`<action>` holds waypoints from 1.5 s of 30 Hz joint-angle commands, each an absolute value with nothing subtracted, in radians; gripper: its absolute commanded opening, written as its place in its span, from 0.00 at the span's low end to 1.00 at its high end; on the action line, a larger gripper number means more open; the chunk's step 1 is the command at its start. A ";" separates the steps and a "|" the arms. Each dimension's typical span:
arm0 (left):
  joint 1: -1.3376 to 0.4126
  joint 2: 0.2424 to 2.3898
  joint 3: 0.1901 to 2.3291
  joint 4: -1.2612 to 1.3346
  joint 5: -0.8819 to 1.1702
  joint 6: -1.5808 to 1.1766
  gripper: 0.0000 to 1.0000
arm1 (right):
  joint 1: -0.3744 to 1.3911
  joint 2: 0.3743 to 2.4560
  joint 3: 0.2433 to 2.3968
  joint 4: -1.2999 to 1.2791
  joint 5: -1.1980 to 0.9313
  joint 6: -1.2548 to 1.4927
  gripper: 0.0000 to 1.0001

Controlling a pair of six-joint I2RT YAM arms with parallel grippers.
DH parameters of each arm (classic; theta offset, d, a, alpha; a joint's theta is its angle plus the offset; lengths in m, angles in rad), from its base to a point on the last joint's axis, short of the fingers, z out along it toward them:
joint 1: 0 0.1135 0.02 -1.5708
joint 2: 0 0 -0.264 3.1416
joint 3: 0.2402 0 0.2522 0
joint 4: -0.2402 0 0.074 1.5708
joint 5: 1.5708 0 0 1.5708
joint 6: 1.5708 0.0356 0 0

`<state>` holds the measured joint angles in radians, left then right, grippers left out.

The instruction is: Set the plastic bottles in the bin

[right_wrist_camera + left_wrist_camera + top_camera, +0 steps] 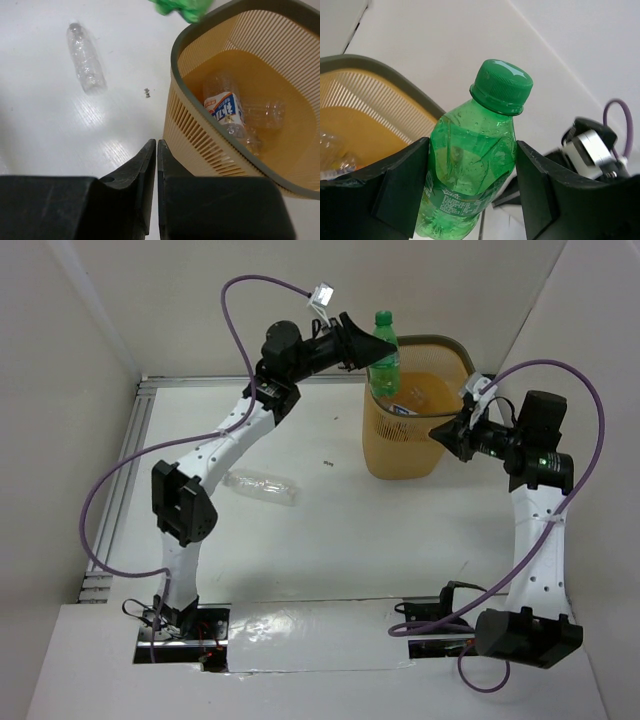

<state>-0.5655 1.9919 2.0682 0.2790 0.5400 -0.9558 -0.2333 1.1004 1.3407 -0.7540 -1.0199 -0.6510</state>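
Observation:
My left gripper is shut on a green bottle, holding it upright over the left rim of the yellow-orange bin. In the left wrist view the green bottle sits dented between the fingers, with the bin's rim at the left. My right gripper is shut and empty beside the bin's right side; it also shows in the right wrist view. A clear bottle lies on the table, left of the bin. A blue-white labelled bottle and a clear one lie inside the bin.
A small dark speck lies on the table between the clear bottle and the bin. White walls close in the back and sides. A metal rail runs along the table's left edge. The right arm's wrist shows behind the green bottle.

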 commanded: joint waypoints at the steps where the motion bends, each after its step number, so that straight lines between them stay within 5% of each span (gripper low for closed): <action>1: -0.583 2.058 2.153 0.498 0.462 -1.081 0.16 | -0.225 1.046 1.318 -0.781 -1.017 -0.669 0.12; 7: -0.601 2.126 2.187 0.442 0.350 -1.060 0.22 | -0.225 0.997 1.289 -0.792 -1.017 -0.669 0.21; 12: -0.623 2.152 2.240 0.299 0.278 -0.953 0.59 | -0.225 0.988 1.279 -0.810 -1.026 -0.669 0.59; 13: -0.632 2.152 2.240 0.285 0.269 -0.943 0.72 | -0.225 0.988 1.279 -0.810 -1.035 -0.669 0.62; 16: -0.632 2.161 2.263 0.259 0.259 -0.923 0.87 | -0.225 0.999 1.279 -0.819 -1.058 -0.669 0.68; 21: -0.632 2.184 2.339 0.206 0.268 -0.902 1.00 | -0.189 1.022 1.279 -0.819 -1.058 -0.680 0.71; 32: -0.611 1.946 2.235 0.065 0.259 -0.712 1.00 | 0.040 1.135 1.333 -0.827 -1.000 -0.753 0.74; 38: -0.591 1.470 1.654 -0.099 0.042 -0.513 1.00 | 0.309 1.224 1.338 -0.810 -0.803 -0.819 0.74; 45: -0.548 0.870 1.129 -0.341 -0.213 -0.580 1.00 | 0.598 1.362 1.255 -0.594 -0.576 -0.718 0.81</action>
<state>-0.5583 0.9771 1.2610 -0.1909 -0.0723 -0.5774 0.5259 1.3155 1.2785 -0.7280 -0.7120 -0.7708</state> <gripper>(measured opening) 1.001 0.809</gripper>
